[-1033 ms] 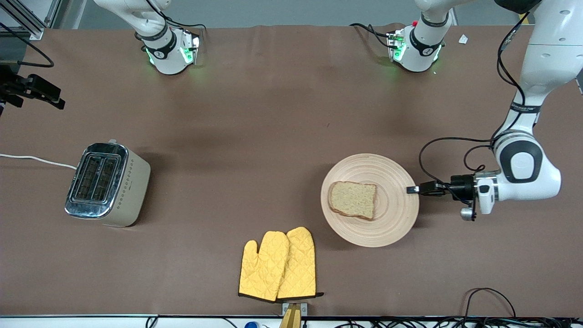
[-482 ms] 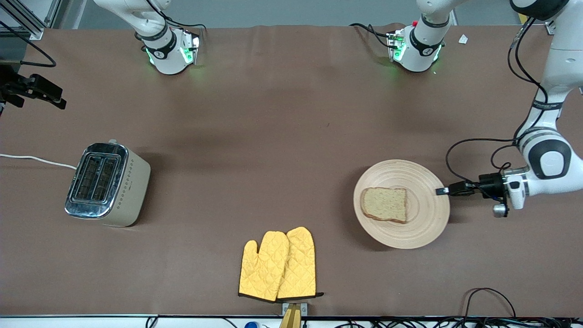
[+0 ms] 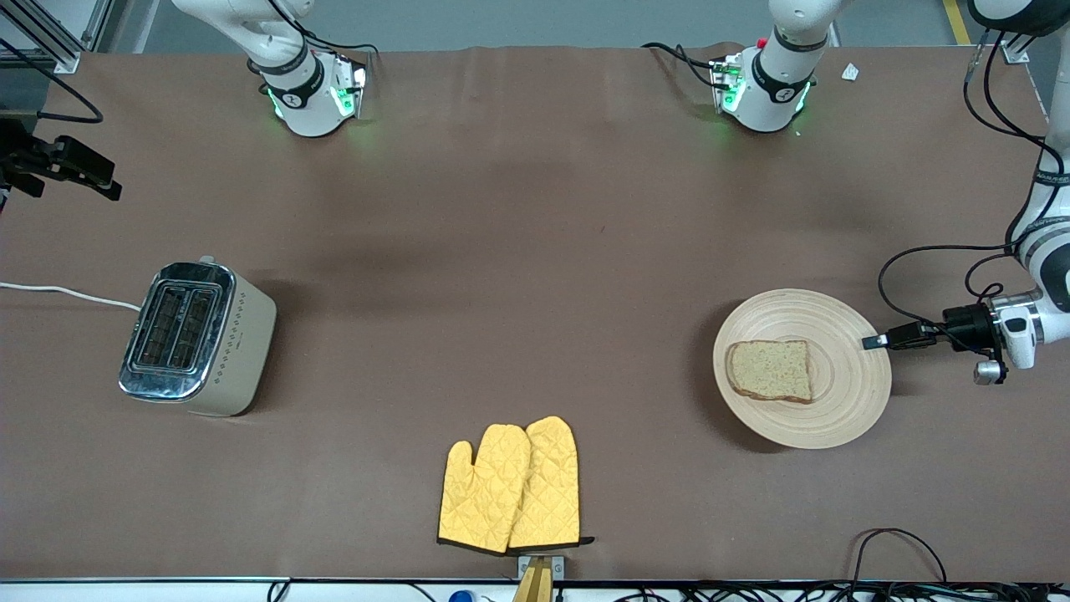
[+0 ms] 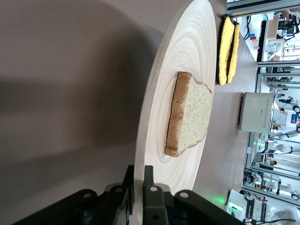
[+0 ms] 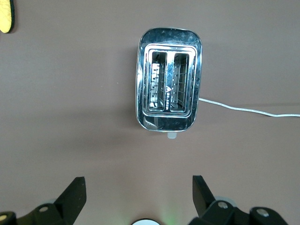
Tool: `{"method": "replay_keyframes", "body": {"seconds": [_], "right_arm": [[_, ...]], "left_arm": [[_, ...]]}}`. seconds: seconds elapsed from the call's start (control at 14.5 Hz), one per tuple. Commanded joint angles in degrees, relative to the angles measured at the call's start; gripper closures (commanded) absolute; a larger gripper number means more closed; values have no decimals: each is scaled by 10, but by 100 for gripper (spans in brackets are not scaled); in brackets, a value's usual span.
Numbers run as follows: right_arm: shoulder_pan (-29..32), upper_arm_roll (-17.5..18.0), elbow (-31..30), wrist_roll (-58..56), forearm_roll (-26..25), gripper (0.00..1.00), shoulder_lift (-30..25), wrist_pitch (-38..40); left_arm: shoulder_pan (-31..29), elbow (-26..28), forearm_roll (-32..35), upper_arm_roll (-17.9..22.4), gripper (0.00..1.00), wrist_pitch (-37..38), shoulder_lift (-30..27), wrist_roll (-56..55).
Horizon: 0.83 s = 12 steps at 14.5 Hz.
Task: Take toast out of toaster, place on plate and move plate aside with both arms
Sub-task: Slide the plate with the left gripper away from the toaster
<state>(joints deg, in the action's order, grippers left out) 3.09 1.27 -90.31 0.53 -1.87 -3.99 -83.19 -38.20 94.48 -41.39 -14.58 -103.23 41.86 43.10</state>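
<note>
One speckled brown toast lies on the plate — left gripper pinches its rim, apparently lifted; right gripper spread

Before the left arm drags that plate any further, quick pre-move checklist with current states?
1. Left gripper shut on the plate rim: ok.
2. Toast lying flat on the plate, inside the rim: ok.
3. Toaster slots empty: ok, per the right wrist view.
4. Right gripper open, high above the toaster, away from the plate: ok.
5. Oven mitts apart from the plate: ok.
6. Table room left toward the left arm's end: cannot tell.
</note>
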Motion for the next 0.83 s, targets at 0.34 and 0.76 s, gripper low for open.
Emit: {"method": "replay_keyframes", "body": {"seconds": [0.34,0.76], "right_arm": [[-1,0,8,2,-5,0,1,8],[-2,0,8,4,-5,0,1,8]], "left_arm": [[-40,-50,30,-5,100,48,76,11],[-43,-51,43,-4,54,52,80,6]]}}
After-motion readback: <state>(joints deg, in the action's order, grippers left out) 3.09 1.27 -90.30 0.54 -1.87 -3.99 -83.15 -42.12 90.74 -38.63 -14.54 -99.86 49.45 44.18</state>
